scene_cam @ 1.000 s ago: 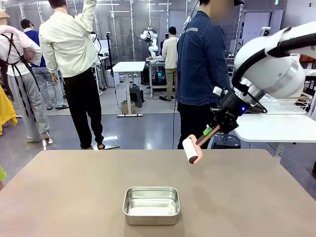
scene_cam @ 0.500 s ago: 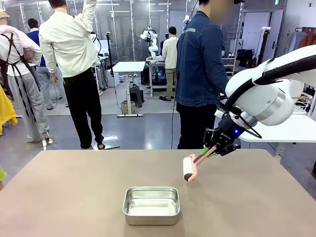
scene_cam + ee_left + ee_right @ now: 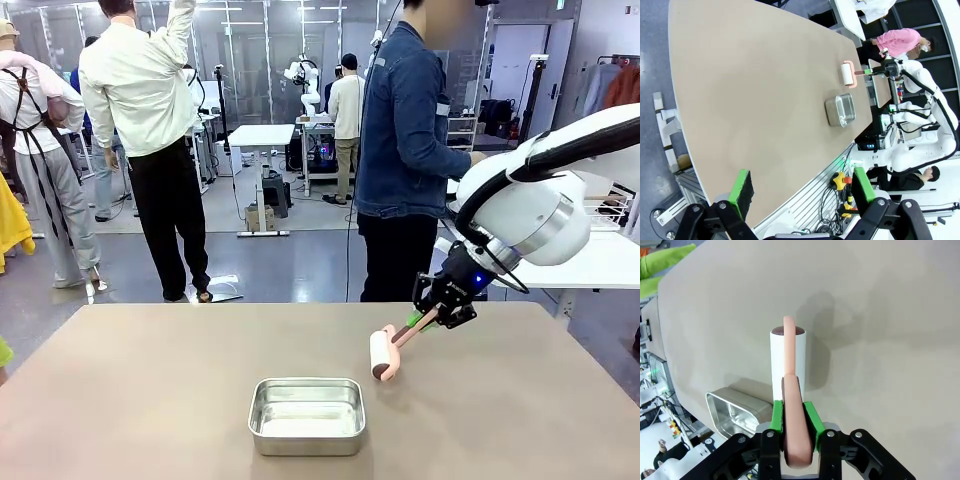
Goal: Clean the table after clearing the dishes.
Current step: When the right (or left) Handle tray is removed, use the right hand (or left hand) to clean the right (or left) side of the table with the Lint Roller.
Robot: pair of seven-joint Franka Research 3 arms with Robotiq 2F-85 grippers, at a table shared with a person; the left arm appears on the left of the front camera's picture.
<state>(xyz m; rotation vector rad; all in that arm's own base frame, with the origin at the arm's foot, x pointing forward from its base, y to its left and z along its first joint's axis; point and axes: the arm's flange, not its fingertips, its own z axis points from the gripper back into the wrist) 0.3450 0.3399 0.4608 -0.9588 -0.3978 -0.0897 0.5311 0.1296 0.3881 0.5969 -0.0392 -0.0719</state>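
My right gripper [image 3: 432, 316] is shut on the pink handle of a lint roller [image 3: 383, 352], which has a white roll. The roller hangs low over the taupe table [image 3: 150, 400], right of centre; I cannot tell whether it touches the top. In the right wrist view the green pads of the right gripper [image 3: 792, 415] clamp the handle, and the lint roller [image 3: 787, 360] points away over the table [image 3: 880, 340]. My left gripper [image 3: 802, 185] is open and holds nothing, high off the table's corner [image 3: 740, 100]. The only dish in view is a steel pan.
A shiny steel pan [image 3: 306, 414] sits near the table's front middle, just left of the roller; it also appears in the wrist views as the pan [image 3: 735, 410] and the pan [image 3: 840, 110]. A person in a denim jacket [image 3: 405, 130] stands at the far edge. A white table [image 3: 560, 265] stands behind my right arm.
My right arm has come down and a little toward me, bringing the roller from well above the table to just over its top. The pan has not moved.
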